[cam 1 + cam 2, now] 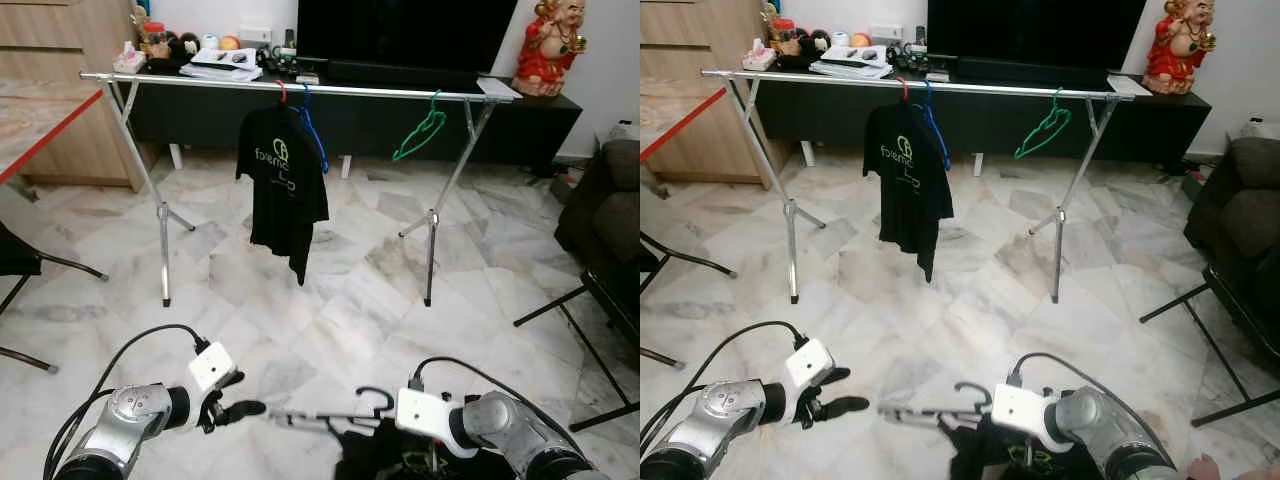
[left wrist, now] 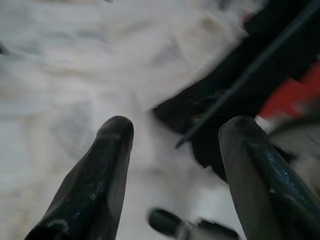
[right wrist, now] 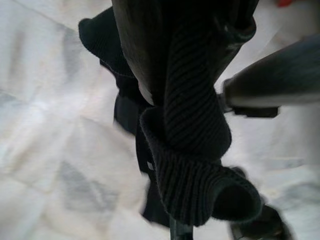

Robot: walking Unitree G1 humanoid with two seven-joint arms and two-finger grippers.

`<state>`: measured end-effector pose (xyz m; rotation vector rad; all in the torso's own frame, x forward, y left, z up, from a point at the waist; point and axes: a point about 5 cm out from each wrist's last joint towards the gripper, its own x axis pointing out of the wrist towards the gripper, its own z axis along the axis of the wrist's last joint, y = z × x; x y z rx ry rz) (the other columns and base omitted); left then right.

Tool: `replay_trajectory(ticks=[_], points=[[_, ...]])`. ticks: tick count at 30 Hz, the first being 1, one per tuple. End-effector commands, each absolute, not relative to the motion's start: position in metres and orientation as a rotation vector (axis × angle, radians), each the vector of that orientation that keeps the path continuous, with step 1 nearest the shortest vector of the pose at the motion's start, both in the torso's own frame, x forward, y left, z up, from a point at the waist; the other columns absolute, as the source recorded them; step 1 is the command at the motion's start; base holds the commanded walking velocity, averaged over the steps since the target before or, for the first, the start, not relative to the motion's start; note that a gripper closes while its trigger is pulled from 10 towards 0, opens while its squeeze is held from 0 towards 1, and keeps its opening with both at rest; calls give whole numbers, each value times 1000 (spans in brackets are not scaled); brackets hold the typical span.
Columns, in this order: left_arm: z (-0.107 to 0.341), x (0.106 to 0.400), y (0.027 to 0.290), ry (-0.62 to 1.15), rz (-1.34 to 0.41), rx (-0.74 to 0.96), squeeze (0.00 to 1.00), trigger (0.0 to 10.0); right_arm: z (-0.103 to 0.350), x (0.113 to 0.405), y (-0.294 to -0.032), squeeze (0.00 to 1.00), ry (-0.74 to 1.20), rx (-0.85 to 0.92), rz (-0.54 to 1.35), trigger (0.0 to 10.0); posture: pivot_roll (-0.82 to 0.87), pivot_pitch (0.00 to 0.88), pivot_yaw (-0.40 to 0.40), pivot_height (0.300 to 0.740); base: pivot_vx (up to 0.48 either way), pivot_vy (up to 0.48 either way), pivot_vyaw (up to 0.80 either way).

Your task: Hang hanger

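A dark hanger (image 1: 318,417) with a hooked top (image 1: 377,394) carries a black garment (image 1: 368,455). It is held low over the floor in front of me. My right gripper (image 3: 190,75) is shut on it, over the garment's ribbed collar (image 3: 192,150). Just left of the hanger's end, my left gripper (image 1: 238,409) is open and holds nothing; in its wrist view the left gripper (image 2: 175,127) faces the garment (image 2: 235,100). Ahead stands a metal clothes rail (image 1: 380,92) on two legs. On it hang a black T-shirt (image 1: 285,175), a blue hanger (image 1: 318,145) and a green hanger (image 1: 420,130).
A marble floor (image 1: 330,300) lies between me and the rail. Behind the rail is a dark TV console (image 1: 520,125) with a red statue (image 1: 548,45). A dark sofa (image 1: 610,200) and black stand legs (image 1: 560,300) are on the right. Chair legs (image 1: 60,265) are on the left.
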<state>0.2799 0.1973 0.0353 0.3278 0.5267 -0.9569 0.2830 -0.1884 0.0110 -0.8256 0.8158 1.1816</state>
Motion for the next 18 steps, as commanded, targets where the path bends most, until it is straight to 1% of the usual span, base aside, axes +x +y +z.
replay_trajectory(ticks=[1,5,7,10,13,18], points=[[31,274,196,578,-1022,373,0,10000,22,290,-191,0,803,-848,1215,10000,-3,28,-73,740,0,0,0],[36,281,189,552,-1012,374,0,10000,29,298,-187,0,775,-858,1215,10000,-4,22,-75,740,0,0,0],[38,284,180,549,-1054,369,0,10000,37,307,-178,0,733,-861,1199,10000,-6,18,-81,740,0,0,0],[39,284,176,548,-1074,374,0,10000,38,309,-171,0,718,-837,1219,10000,-6,18,-85,740,0,0,0],[42,289,168,531,-1082,365,0,10000,37,305,-162,0,717,-828,1300,10000,4,17,-93,740,0,0,0],[44,294,165,518,-1067,377,0,10000,41,308,-156,0,701,-818,1330,10000,8,14,-98,740,0,0,0]])
